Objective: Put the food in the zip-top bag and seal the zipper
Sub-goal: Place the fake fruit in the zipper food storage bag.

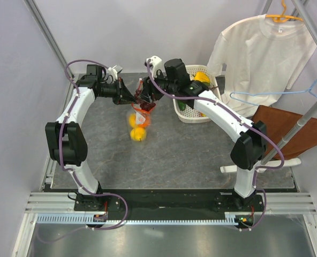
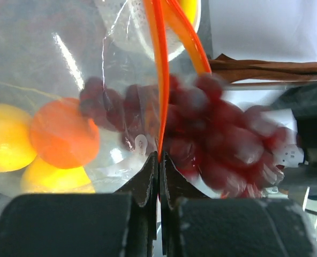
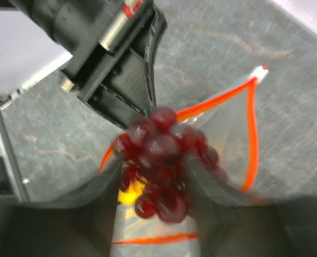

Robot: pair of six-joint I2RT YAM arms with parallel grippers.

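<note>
Bag (image 2: 67, 59) is hung by its zipper (image 2: 158, 80), pinched in left gripper (image 2: 159, 160); round fruits (image 2: 65, 139) are bagged; grapes (image 3: 161, 144), being let go by right gripper (image 3: 156, 176), are at the mouth; sealing is not yet done.

The grapes (image 3: 161, 160) are dark red. The bag (image 2: 40, 53) is clear, its zipper (image 2: 159, 80) orange-red. Through it show an orange fruit (image 2: 65, 139) and a yellow fruit (image 2: 6, 136). The table (image 1: 190, 155) is grey with pale veining. Basket (image 1: 193, 116) and shirt (image 1: 260, 53) are white.
</note>
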